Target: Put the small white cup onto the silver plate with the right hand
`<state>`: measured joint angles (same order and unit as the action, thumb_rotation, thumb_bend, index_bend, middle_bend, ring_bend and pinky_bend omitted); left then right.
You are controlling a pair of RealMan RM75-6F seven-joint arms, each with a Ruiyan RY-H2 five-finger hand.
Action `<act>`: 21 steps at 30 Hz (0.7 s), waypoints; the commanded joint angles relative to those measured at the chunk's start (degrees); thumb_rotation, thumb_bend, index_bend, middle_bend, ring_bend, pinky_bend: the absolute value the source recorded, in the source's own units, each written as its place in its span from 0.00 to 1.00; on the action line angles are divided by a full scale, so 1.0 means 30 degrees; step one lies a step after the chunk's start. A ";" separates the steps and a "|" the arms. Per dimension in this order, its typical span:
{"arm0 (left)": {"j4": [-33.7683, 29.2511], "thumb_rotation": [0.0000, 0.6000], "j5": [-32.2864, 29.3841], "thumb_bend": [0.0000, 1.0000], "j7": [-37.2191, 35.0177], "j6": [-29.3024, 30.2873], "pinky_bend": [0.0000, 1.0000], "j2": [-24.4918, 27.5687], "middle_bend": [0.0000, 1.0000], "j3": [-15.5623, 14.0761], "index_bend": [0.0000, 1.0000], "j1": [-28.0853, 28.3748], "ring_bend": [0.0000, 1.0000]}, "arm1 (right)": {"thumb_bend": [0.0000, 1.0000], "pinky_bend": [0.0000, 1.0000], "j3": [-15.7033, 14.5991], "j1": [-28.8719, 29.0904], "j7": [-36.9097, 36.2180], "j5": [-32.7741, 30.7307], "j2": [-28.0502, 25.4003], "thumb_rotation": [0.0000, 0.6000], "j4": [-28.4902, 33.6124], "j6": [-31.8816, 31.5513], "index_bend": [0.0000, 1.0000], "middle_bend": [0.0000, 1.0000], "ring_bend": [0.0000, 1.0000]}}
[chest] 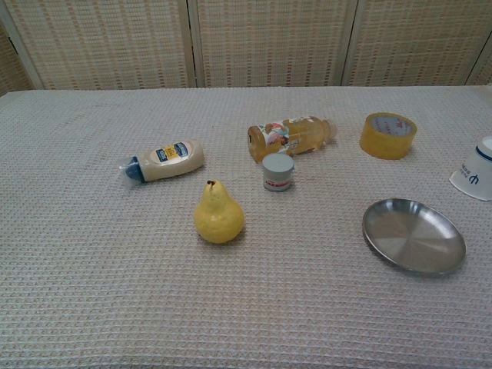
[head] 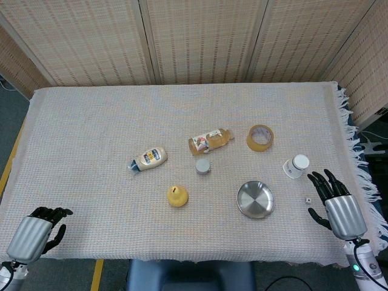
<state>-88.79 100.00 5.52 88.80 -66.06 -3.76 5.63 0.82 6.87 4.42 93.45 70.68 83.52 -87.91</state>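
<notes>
The right robot hand (head: 332,197) is waiting open and empty just beside the white cup (head: 296,166), ready for reaching; the plate (head: 255,199) is lying near.

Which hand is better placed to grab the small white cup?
Right. The right hand rests open just in front of the small white cup, beside the silver plate. The left hand sits at the table's near left corner.
</notes>
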 commanded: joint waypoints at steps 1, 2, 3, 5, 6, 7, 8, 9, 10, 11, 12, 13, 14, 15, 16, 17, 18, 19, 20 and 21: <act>-0.0010 1.00 -0.0044 0.52 0.0032 0.0013 0.38 -0.0009 0.40 0.0037 0.36 -0.0008 0.42 | 0.11 0.16 -0.0114 -0.0071 0.0948 -0.0716 -0.0607 1.00 0.1077 0.0826 0.05 0.08 0.00; -0.0014 1.00 -0.0056 0.52 0.0055 0.0006 0.37 -0.0008 0.40 0.0037 0.36 -0.0013 0.42 | 0.11 0.15 -0.0114 -0.0072 0.0986 -0.0780 -0.0658 1.00 0.1196 0.0903 0.05 0.08 0.00; -0.0015 1.00 -0.0087 0.52 0.0074 -0.0029 0.37 -0.0010 0.39 0.0040 0.36 -0.0009 0.42 | 0.11 0.15 -0.0110 -0.0068 0.0974 -0.0842 -0.0689 1.00 0.1298 0.0976 0.05 0.08 0.00; -0.0041 1.00 -0.0146 0.52 0.0083 -0.0139 0.37 -0.0009 0.39 0.0028 0.36 0.0014 0.42 | 0.11 0.15 -0.0103 -0.0030 0.0617 -0.0863 -0.0700 1.00 0.1464 0.1091 0.07 0.08 0.00; -0.0068 1.00 -0.0160 0.52 0.0076 -0.0173 0.37 0.0006 0.39 0.0017 0.36 0.0019 0.42 | 0.11 0.15 -0.0122 0.0012 0.0286 -0.0741 -0.0687 1.00 0.1450 0.1096 0.09 0.08 0.00; -0.0103 1.00 -0.0160 0.52 0.0069 -0.0202 0.37 0.0028 0.39 0.0004 0.36 0.0027 0.42 | 0.11 0.16 -0.0160 0.0070 -0.0250 -0.0504 -0.0652 1.00 0.1349 0.1052 0.12 0.08 0.00; -0.0106 1.00 -0.0150 0.52 0.0050 -0.0206 0.37 0.0039 0.39 0.0002 0.36 0.0036 0.42 | 0.11 0.17 -0.0189 0.0114 -0.0663 -0.0287 -0.0608 1.00 0.1220 0.0978 0.14 0.08 0.00; -0.0095 1.00 -0.0139 0.52 0.0024 -0.0191 0.37 0.0043 0.39 0.0008 0.36 0.0039 0.42 | 0.12 0.20 -0.0191 0.0155 -0.1012 -0.0040 -0.0523 1.00 0.1018 0.0829 0.16 0.08 0.00; -0.0063 1.00 -0.0142 0.52 -0.0019 -0.0168 0.37 0.0041 0.39 0.0029 0.36 0.0046 0.42 | 0.12 0.24 -0.0131 0.0189 -0.1305 0.0288 -0.0296 1.00 0.0618 0.0499 0.19 0.09 0.00; -0.0053 1.00 -0.0177 0.52 -0.0042 -0.0173 0.37 0.0032 0.39 0.0053 0.36 0.0053 0.42 | 0.14 0.28 -0.0060 0.0205 -0.1413 0.0524 -0.0042 1.00 0.0234 0.0201 0.21 0.11 0.01; -0.0053 1.00 -0.0263 0.52 -0.0059 -0.0196 0.37 0.0039 0.39 0.0076 0.36 0.0045 0.42 | 0.16 0.32 0.0012 0.0221 -0.1431 0.0756 0.0255 1.00 -0.0208 -0.0098 0.25 0.14 0.03; -0.0091 1.00 -0.0405 0.52 -0.0090 -0.0248 0.37 0.0072 0.39 0.0091 0.36 0.0024 0.42 | 0.18 0.37 0.0145 0.0256 -0.1307 0.1065 0.0726 1.00 -0.0886 -0.0536 0.30 0.19 0.07; -0.0166 1.00 -0.0491 0.52 -0.0110 -0.0299 0.37 0.0105 0.39 0.0099 0.36 0.0021 0.42 | 0.18 0.40 0.0285 0.0312 -0.1258 0.1326 0.1150 1.00 -0.1482 -0.0924 0.32 0.22 0.10; -0.0244 1.00 -0.0566 0.51 -0.0135 -0.0329 0.38 0.0154 0.39 0.0100 0.36 0.0008 0.42 | 0.19 0.46 0.0393 0.0393 -0.1346 0.1576 0.1578 1.00 -0.2130 -0.1250 0.35 0.28 0.16; -0.0343 1.00 -0.0609 0.51 -0.0197 -0.0305 0.38 0.0246 0.39 0.0085 0.36 -0.0030 0.42 | 0.20 0.52 0.0428 0.0543 -0.1509 0.1783 0.1982 1.00 -0.2900 -0.1343 0.38 0.33 0.22; -0.0419 1.00 -0.0604 0.51 -0.0244 -0.0258 0.38 0.0313 0.39 0.0069 0.36 -0.0060 0.42 | 0.21 0.56 0.0369 0.0688 -0.1573 0.1885 0.2091 1.00 -0.3309 -0.1159 0.40 0.37 0.27; -0.0485 1.00 -0.0560 0.51 -0.0292 -0.0186 0.38 0.0375 0.40 0.0053 0.36 -0.0088 0.42 | 0.21 0.57 0.0294 0.0870 -0.1637 0.1976 0.2072 1.00 -0.3552 -0.0871 0.40 0.39 0.30; -0.0543 1.00 -0.0457 0.51 -0.0369 -0.0056 0.38 0.0448 0.40 0.0035 0.36 -0.0121 0.42 | 0.21 0.58 0.0212 0.1145 -0.1573 0.2047 0.1925 1.00 -0.3738 -0.0377 0.40 0.42 0.32; -0.0568 1.00 -0.0398 0.51 -0.0424 0.0036 0.38 0.0496 0.40 0.0029 0.36 -0.0146 0.42 | 0.21 0.60 0.0155 0.1333 -0.1347 0.2008 0.1741 1.00 -0.3766 0.0095 0.41 0.44 0.34; -0.0592 1.00 -0.0362 0.51 -0.0478 0.0117 0.38 0.0527 0.41 0.0034 0.36 -0.0168 0.42 | 0.21 0.61 0.0105 0.1507 -0.1077 0.1904 0.1501 1.00 -0.3635 0.0612 0.41 0.46 0.35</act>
<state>-90.46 98.78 4.23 88.99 -64.60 -3.64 5.22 1.36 9.98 0.26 98.79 75.56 72.70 -88.86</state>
